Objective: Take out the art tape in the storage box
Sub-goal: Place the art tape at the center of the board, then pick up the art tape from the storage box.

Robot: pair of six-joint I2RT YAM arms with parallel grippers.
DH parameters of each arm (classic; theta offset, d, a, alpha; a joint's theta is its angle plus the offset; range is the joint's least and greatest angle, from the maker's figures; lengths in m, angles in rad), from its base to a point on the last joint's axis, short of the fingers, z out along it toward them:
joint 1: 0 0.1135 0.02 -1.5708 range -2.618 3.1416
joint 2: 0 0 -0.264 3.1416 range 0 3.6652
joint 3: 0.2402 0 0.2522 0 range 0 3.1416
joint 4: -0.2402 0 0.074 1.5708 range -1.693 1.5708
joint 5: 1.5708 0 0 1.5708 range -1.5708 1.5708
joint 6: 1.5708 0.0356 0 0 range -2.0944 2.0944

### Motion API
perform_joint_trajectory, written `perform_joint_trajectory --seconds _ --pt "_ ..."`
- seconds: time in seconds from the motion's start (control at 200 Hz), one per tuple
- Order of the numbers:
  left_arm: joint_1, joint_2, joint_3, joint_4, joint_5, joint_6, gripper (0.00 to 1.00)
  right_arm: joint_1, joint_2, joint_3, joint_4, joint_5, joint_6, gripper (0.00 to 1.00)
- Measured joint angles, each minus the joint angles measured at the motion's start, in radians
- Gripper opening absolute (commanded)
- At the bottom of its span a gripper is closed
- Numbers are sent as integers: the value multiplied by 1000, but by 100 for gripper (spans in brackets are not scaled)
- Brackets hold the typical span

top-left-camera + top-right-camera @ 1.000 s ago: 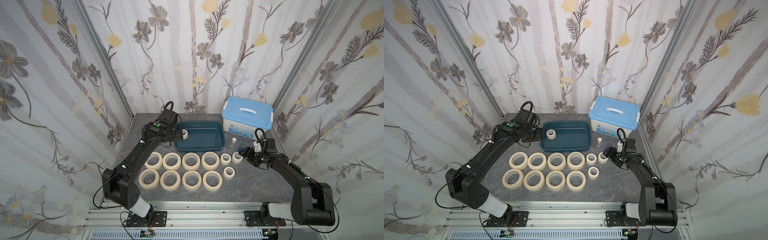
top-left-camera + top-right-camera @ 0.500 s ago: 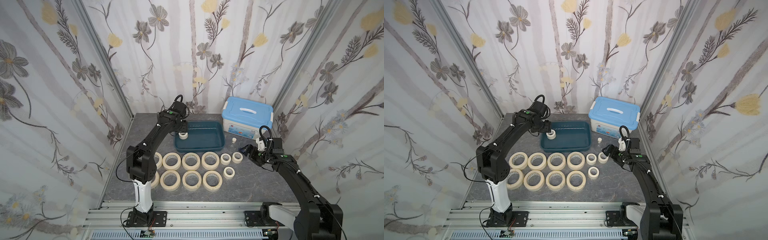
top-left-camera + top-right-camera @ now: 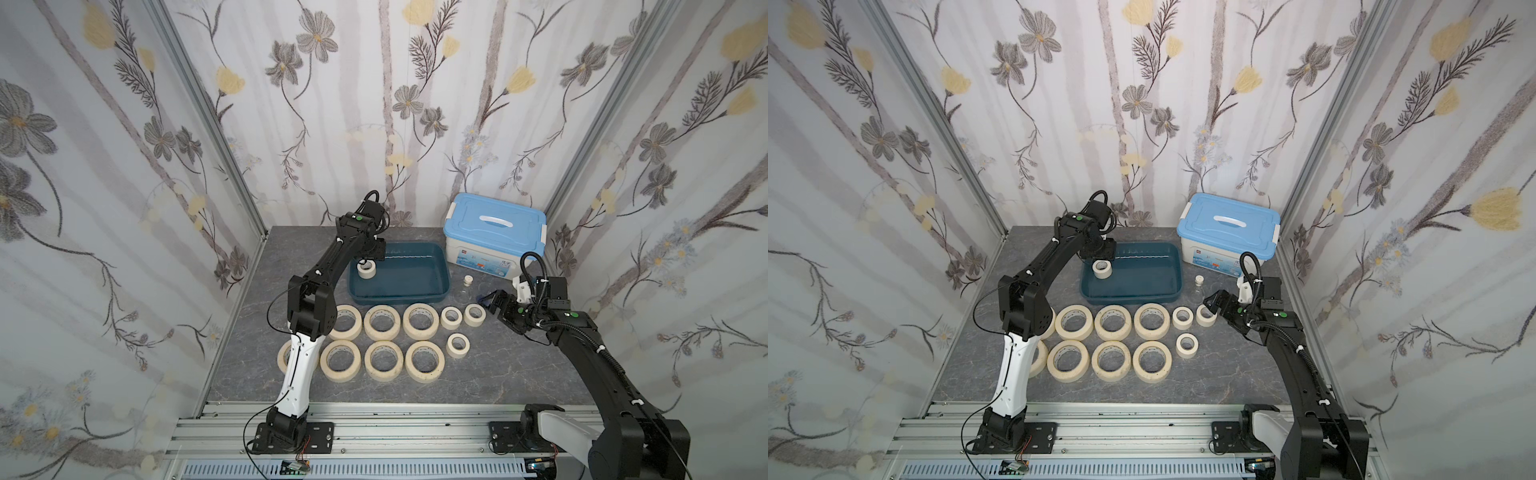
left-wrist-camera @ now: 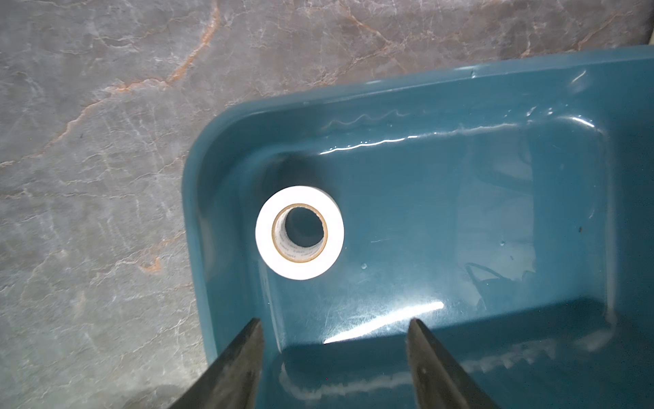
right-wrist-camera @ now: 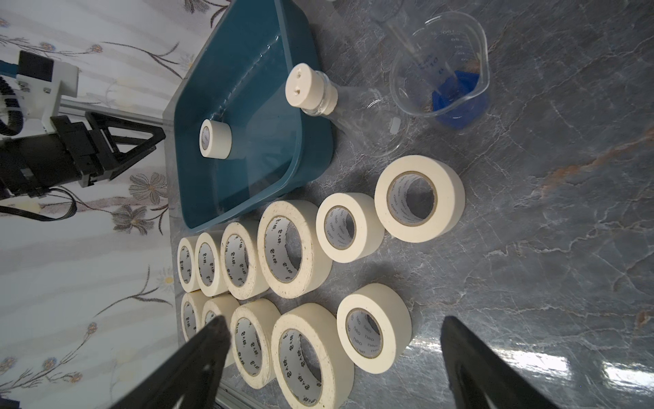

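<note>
Hanging over the box [image 3: 407, 276], the left gripper [image 4: 332, 322] has its jaws spread and empty. The wrist view shows the last roll [image 4: 299, 237] lying ahead of the tips, not between them. Over the last second this arm has swung in from the side and folded up, so the gripper now sits almost straight above the roll instead of beside the box's rim. The gap between its tips looks a little narrower than it was.

The roll itself has not moved. In both top views it lies flat, hole up, in the box's 10 o'clock corner [image 3: 367, 270], close to the walls, with the rest of the floor bare.

The right gripper [image 3: 492, 301] has spread wide and drawn back. It now stands just at 3 o'clock of the small roll [image 3: 474, 314] it was hovering at a second ago, touching nothing. That roll sits on the table [image 3: 519, 374] with the other rolls [image 3: 382, 322], laid out in two rows at 6 o'clock of the box.

My reading is that the right arm has finished its delivery and one pick remains, for the left. The corner is tight, so one tip probably has to go down into the hole and the other outside the roll.
</note>
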Motion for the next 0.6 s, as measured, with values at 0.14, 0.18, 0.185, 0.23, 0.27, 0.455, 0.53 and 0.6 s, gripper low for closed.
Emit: perform_joint_trajectory --seconds 0.14,0.18,0.185,0.23,0.27,0.455,0.53,0.6 --pt "0 90 95 -31 6 5 61 0 -15 -7 -4 -5 0 94" --pt "0 110 115 -37 6 6 59 0 -16 -10 -4 -8 0 94" --pt "0 112 117 -37 6 6 58 0 -17 -10 -4 -8 0 94" --pt "0 132 136 -43 7 7 56 0 -17 -13 -5 -8 0 94" --pt "0 147 148 -46 8 9 56 0 -18 -14 -9 -8 0 94" --pt "8 206 185 -52 32 21 53 0 -18 -23 -15 -14 0 94" --pt "11 223 190 -52 33 24 53 0 -18 -26 -18 -15 0 94" --pt "16 235 192 -51 34 28 52 0 -18 -26 -22 -15 0 95"
